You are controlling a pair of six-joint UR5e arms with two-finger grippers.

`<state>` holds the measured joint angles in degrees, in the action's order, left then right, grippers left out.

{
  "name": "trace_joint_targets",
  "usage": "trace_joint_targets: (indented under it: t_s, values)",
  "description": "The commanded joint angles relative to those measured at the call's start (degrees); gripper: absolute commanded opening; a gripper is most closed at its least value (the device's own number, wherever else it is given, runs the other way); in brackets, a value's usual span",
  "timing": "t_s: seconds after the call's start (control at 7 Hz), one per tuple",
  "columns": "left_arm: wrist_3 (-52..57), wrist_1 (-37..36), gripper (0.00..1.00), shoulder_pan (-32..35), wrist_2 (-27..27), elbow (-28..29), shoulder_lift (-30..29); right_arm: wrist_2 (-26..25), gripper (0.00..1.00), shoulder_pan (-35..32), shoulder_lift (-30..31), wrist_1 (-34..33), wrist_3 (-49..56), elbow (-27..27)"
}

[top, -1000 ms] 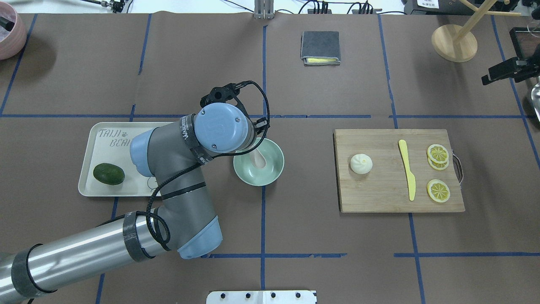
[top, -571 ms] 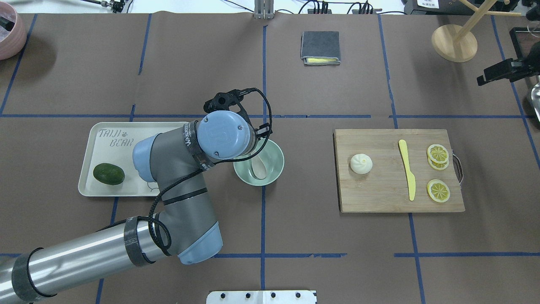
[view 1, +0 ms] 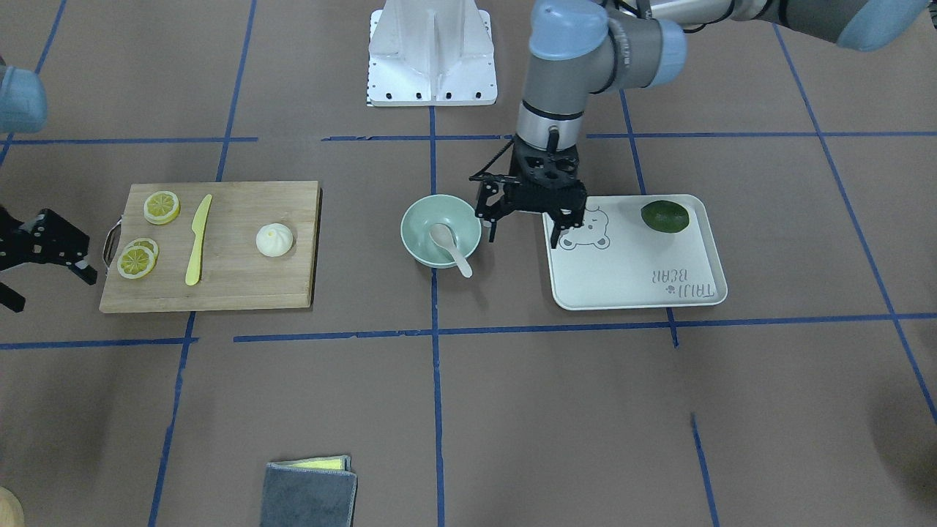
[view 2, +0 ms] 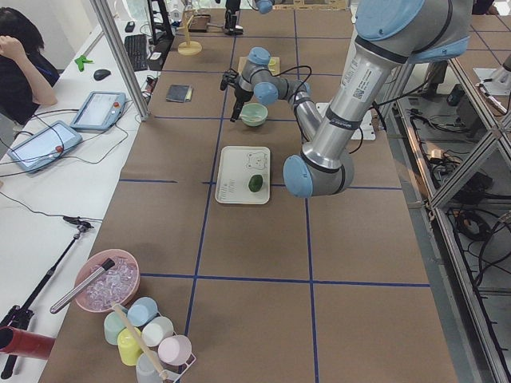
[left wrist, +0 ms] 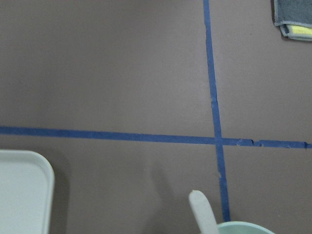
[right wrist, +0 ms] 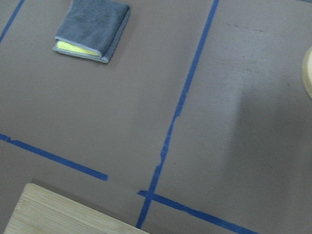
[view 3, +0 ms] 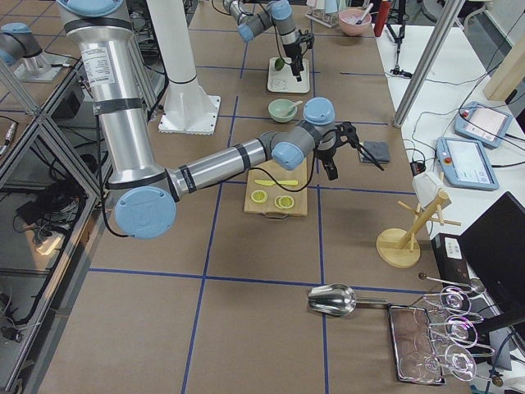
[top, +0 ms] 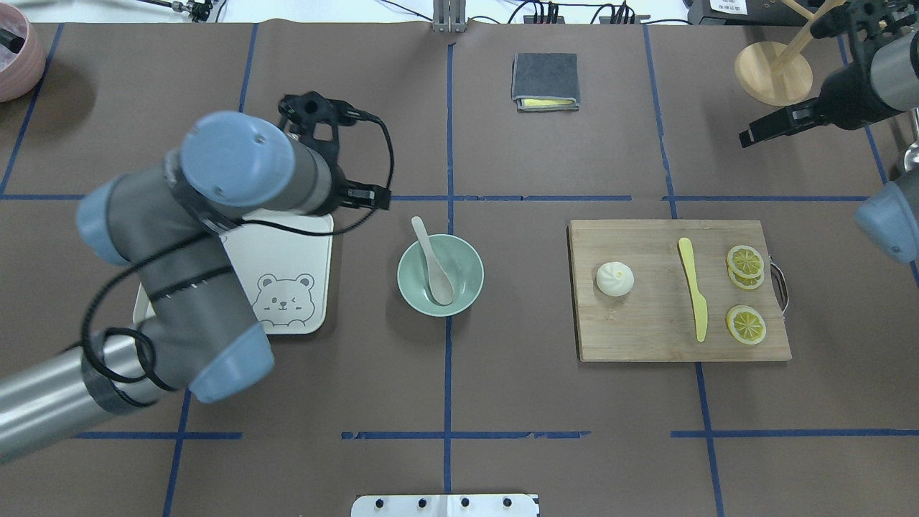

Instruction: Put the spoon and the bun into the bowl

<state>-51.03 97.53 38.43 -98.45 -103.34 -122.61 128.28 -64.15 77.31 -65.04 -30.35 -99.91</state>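
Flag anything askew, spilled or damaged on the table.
Nothing spilled or damaged. The spoon lies in the bowl, its handle poking out over the rim; it looks settled. The bun sits upright on the cutting board. Two lemon slices overlap, harmless.

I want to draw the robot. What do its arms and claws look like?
The left arm and right arm are round tubes, silver and dark grey, with pale blue joint caps. A black cable loops along the left one, with black tape bands. The left gripper is a black two-finger claw.
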Motion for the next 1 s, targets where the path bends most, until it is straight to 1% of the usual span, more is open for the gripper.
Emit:
trace_joint_targets:
  t_s: [0.0, 0.14, 0.29, 0.43, 0.57, 0.71, 0.86]
  values:
    - [29.89, -0.76, 1.00, 14.15, -9.43, -1.07, 6.03, -0.58, 1.00, 3.67, -2.07, -2.96, -1.54, -3.08]
    - [42.47, -0.85, 1.00, 23.53, -16.61, -0.20, 9.02, -0.66, 1.00, 5.16, -6.60, -12.38, -4.26, -6.23]
    - [48.34, -1.37, 1.00, 31.54, -26.34, 1.98, 14.10, -2.23, 1.00, 7.09, -10.04, -22.92, -5.24, -10.52]
    - [52.75, -0.77, 1.00, 38.06, -32.01, 5.05, 20.16, -6.42, 1.00, 10.94, -10.68, -27.81, -7.69, -13.96]
    - [58.19, -1.11, 1.00, 44.30, -32.07, 9.87, 21.96, -10.03, 1.00, 14.54, -10.51, -27.51, -11.45, -14.26]
    - [65.72, -1.90, 1.00, 49.24, -32.07, 15.40, 22.15, -11.63, 1.00, 16.41, -10.34, -27.07, -12.45, -14.26]
    - [68.41, -7.04, 1.00, 50.16, -31.63, 16.50, 22.24, -11.65, 1.00, 17.04, -9.73, -26.98, -12.46, -14.35]
